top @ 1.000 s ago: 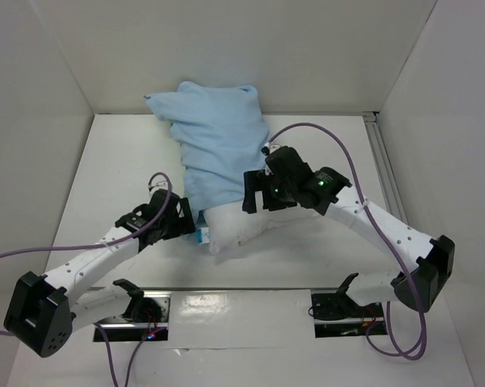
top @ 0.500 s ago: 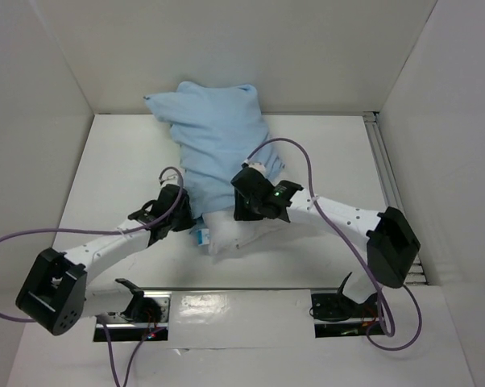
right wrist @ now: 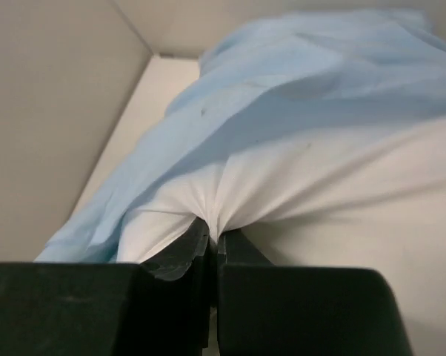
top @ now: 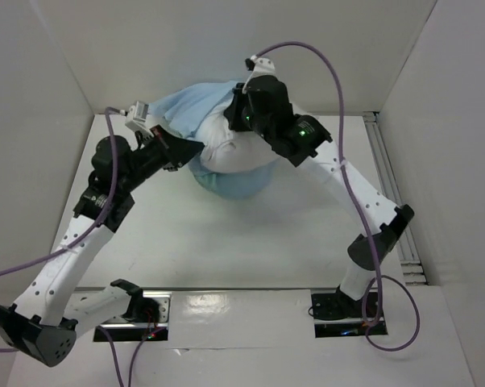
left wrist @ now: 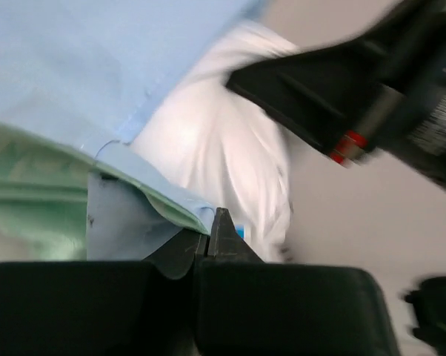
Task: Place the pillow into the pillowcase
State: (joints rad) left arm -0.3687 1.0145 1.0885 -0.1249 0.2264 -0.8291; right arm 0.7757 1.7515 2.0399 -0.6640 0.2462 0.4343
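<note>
The white pillow (top: 226, 149) hangs lifted near the back wall, partly wrapped in the light blue pillowcase (top: 236, 185). My left gripper (top: 196, 147) is at its left side, shut (left wrist: 210, 225) on the pillowcase's hem (left wrist: 152, 196), where the sea-green face (left wrist: 30, 193) shows. My right gripper (top: 236, 121) is on top, shut (right wrist: 215, 233) on a pinch of the pillow's white cloth (right wrist: 319, 185). The blue pillowcase (right wrist: 304, 81) drapes over the pillow beyond it. A small blue label (left wrist: 240, 232) peeks out beside my left fingertip.
White walls (top: 57, 97) close in the table on the left, back and right. A metal rail (top: 387, 177) runs along the right side. Purple cables (top: 331, 72) loop off both arms. The arm bases stand on a plate (top: 242, 305) at the near edge.
Both grippers closed at the pillow's near end, the left on the pillowcase, the right on the pillow. Both arms then lifted the bundle up and toward the back wall.
</note>
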